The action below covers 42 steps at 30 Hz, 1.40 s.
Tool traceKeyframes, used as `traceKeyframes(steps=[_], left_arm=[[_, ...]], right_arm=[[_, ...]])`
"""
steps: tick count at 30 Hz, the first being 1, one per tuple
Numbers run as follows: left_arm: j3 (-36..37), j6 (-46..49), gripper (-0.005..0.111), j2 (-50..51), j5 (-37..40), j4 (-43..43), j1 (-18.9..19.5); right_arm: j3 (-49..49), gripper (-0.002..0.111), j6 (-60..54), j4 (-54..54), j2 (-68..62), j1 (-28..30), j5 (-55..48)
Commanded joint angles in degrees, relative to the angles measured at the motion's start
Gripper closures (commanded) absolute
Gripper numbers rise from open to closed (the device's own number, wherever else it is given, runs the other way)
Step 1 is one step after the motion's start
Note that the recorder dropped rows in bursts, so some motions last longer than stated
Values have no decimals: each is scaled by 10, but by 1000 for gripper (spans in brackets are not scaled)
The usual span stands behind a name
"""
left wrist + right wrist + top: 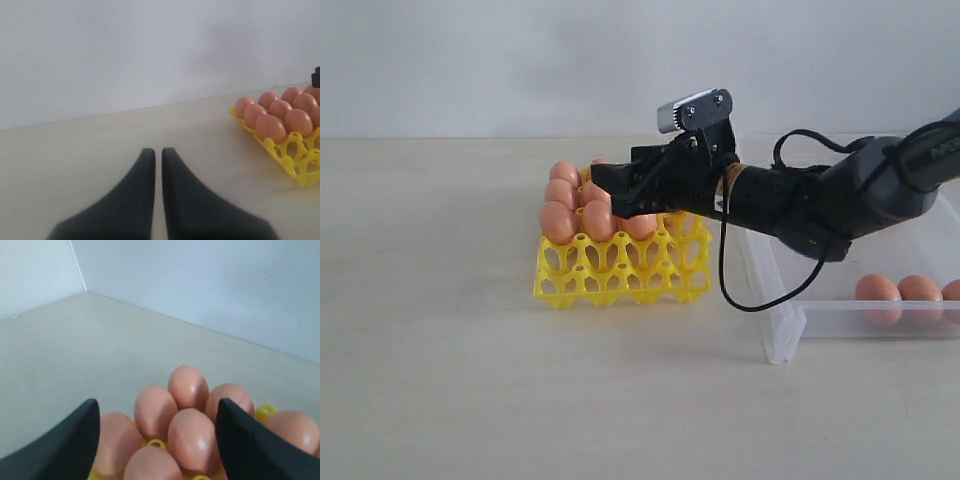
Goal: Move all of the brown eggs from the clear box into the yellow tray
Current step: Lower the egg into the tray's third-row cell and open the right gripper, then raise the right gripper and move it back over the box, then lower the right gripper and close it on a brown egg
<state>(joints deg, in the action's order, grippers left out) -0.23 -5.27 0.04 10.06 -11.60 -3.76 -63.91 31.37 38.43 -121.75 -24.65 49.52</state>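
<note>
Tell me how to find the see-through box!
Start at the pale table, under the black arm. The clear box lies there, right of the yellow tray; unlike the tray, it is see-through and low-walled, with a few brown eggs showing.

The brown eggs [598, 220] were plain matte orange-brown, sitting in the bright yellow tray [620, 280], an open lattice. Above the tray the right gripper [157, 407] was black. Beside the tray the clear box [770, 290] was colourless and the table [470, 380] pale beige.

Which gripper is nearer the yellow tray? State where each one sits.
Right. The right gripper hangs over the yellow tray, jaws open above the brown eggs. The left gripper is off to the tray's side, apart from it, jaws shut.
</note>
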Motion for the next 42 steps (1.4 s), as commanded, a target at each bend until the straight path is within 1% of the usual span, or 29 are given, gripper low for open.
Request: traceKeyframes(steps=[1,3,5,6,7,8,10,12,13,14,16,19,23,27,29,33,38,42], left_arm=[[2,-3,103,0,-2,1,-3],[2,-3,103,0,-2,1,-3],[2,-3,103,0,-2,1,-3],[2,-3,103,0,-2,1,-3],[2,-3,103,0,-2,1,-3],[2,-3,103,0,-2,1,-3],[2,-3,103,0,-2,1,-3],[2,-3,103,0,-2,1,-3],[2,-3,103,0,-2,1,-3],[2,-3,103,0,-2,1,-3],[2,-3,103,0,-2,1,-3],[2,-3,103,0,-2,1,-3],[2,-3,103,0,-2,1,-3],[2,-3,103,0,-2,1,-3],[2,-3,103,0,-2,1,-3],[2,-3,103,0,-2,1,-3],[2,-3,103,0,-2,1,-3],[2,-3,103,0,-2,1,-3]], right_arm=[[-1,48,-11,11,46,1,-61],[-1,48,-55,-36,70,1,-125],[-6,48,-121,-119,103,1,-247],[-13,48,-160,-164,117,4,-316],[-32,48,-219,-228,133,10,-430],[-50,48,-248,-259,140,21,-511],[-109,48,-273,-286,146,52,-719],[-163,48,-294,-283,138,79,-895],[-191,48,-308,-281,132,95,-961],[-211,48,-314,-280,128,106,-996],[-251,48,-307,-279,114,134,-1035],[-296,48,-284,-290,90,170,-1054],[-334,48,-292,-338,48,200,-1082],[-369,48,-290,-341,-7,208,-1112],[-393,48,-279,-323,-34,212,-1120],[-434,48,-254,-279,-71,213,-1119],[-485,48,-242,-259,-99,214,-1118],[-501,48,-242,-245,-113,223,-1111]])
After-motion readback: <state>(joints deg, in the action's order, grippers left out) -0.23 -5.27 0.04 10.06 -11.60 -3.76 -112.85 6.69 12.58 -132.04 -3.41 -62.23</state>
